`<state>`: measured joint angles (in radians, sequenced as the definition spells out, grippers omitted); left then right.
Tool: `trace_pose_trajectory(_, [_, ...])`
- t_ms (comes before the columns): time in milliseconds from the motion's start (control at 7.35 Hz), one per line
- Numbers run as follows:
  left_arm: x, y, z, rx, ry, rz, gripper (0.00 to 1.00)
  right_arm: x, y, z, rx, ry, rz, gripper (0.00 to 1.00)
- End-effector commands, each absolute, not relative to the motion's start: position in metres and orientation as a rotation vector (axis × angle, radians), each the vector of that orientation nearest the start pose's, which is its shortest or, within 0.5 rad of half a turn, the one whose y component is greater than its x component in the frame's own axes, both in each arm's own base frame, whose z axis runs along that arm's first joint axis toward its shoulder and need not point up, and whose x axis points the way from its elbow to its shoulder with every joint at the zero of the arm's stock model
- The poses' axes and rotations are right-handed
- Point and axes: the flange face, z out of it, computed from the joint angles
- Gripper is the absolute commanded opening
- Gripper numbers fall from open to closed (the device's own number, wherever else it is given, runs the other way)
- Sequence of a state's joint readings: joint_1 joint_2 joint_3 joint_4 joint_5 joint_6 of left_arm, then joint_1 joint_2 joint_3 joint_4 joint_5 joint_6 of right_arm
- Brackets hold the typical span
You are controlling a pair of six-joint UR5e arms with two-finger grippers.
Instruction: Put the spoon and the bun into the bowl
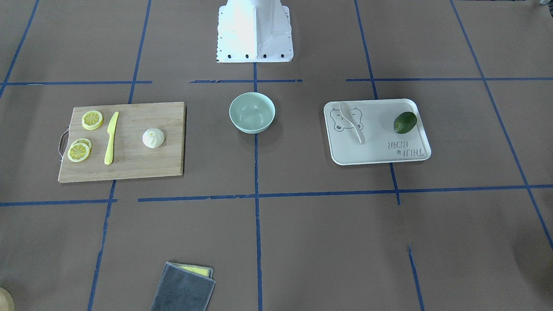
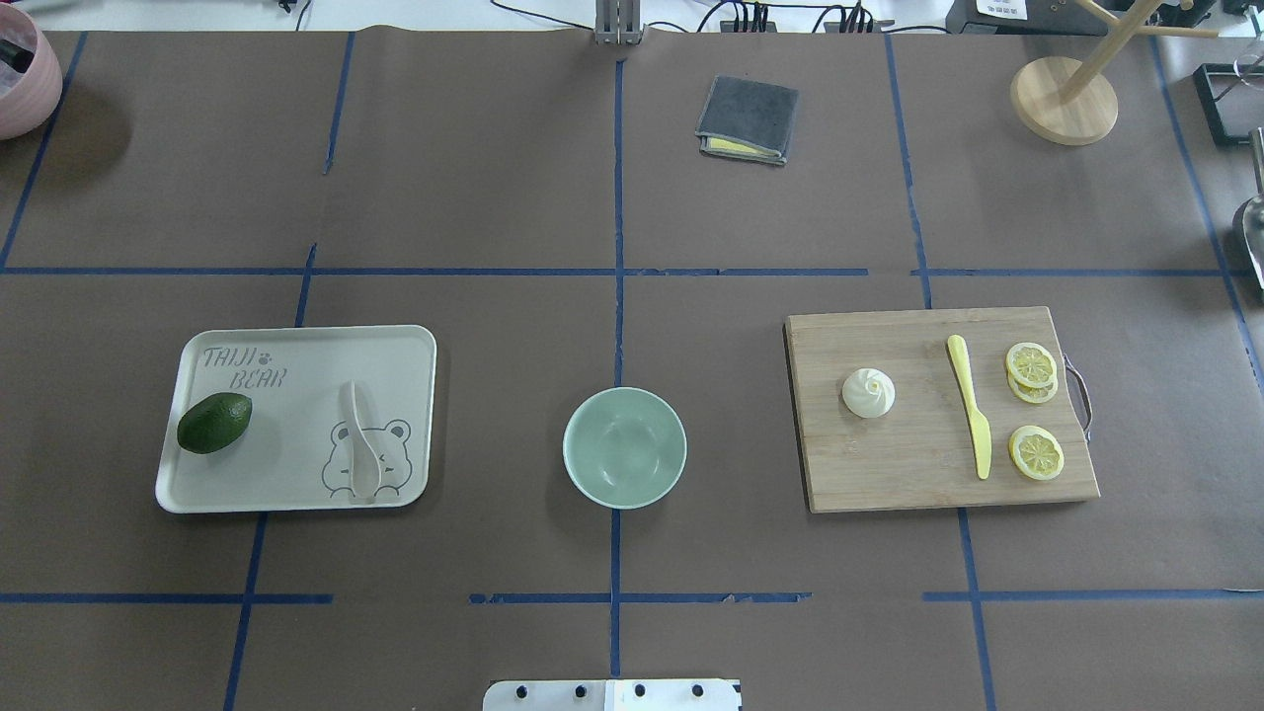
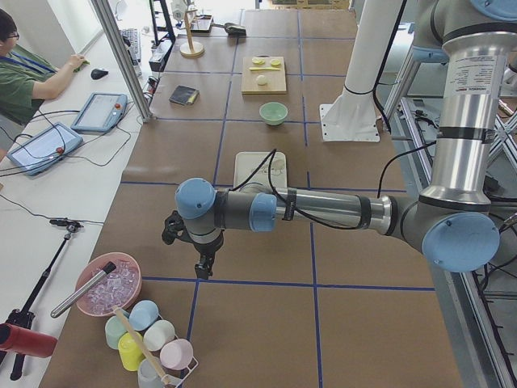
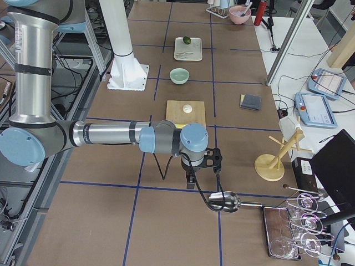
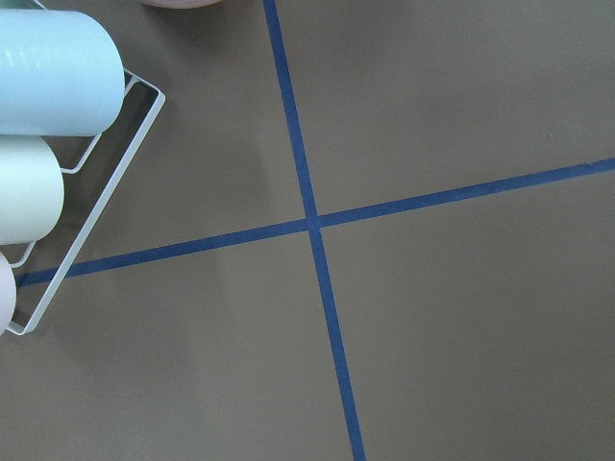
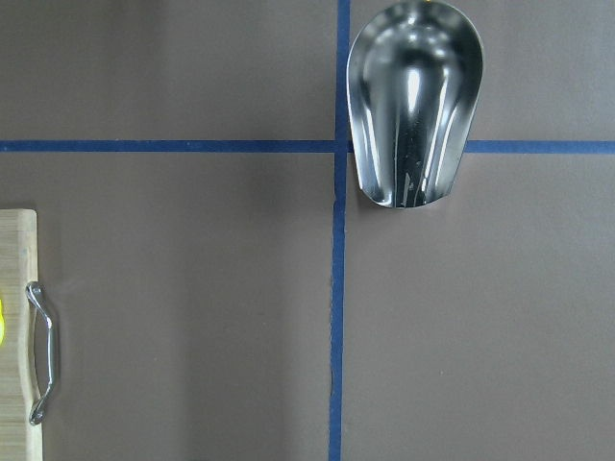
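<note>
While avocado (image 2: 214,423) lies near spoon (image 2: 361,444) | knife (image 2: 970,405) near bun (image 2: 869,393) | left tool (image 3: 204,267), right tool (image 4: 191,182): unclear

we read "TAIJI BEAR" printed on the off-white tray (image 2: 306,360), label on the left arm (image 3: 464,137) too small for us

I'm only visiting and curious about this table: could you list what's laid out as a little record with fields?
bowl: round pale mint-green bowl, empty, mid-table
spoon: small off-white soup spoon, lying on the pale bear-print tray, apart from a dark green avocado
bun: small white pleated bun, on the bamboo cutting board, with a yellow plastic knife and lemon slices
progress: neither is in the bowl yet
</note>
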<state>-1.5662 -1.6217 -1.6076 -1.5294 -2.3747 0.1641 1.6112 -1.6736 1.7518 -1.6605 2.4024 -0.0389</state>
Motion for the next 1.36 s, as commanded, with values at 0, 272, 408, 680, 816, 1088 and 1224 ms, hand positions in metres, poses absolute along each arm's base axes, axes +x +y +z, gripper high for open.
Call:
trace_pose_trajectory(0, [-0.059,-0.515,0.614,0.113,0.798,0.18,1.0,0.079,-0.446,0.625,0.027,-0.81,0.003,1.0])
trace_pose_trajectory(272, [-0.055,-0.522,0.573,0.188,0.794,0.212,1.0,0.078,-0.451,0.616,0.043,-0.82,0.0,1.0])
trace_pose_trajectory(408, [-0.046,-0.531,0.545,0.225,0.793,0.205,1.0,0.078,-0.451,0.609,0.055,-0.822,0.001,1.0])
trace_pose_trajectory(680, [-0.005,-0.536,0.482,0.27,0.798,0.216,1.0,0.074,-0.457,0.594,0.078,-0.812,-0.022,1.0])
trace_pose_trajectory(816, [0.049,-0.537,0.45,0.226,0.837,0.18,1.0,0.073,-0.471,0.582,0.092,-0.818,-0.025,1.0])
trace_pose_trajectory(1088, [0.126,-0.52,0.412,0.207,0.929,0.085,1.0,0.07,-0.469,0.581,0.101,-0.832,-0.038,1.0])
trace_pose_trajectory(1224, [0.156,-0.512,0.404,0.176,0.965,0.051,1.0,0.068,-0.469,0.58,0.097,-0.834,-0.033,1.0])
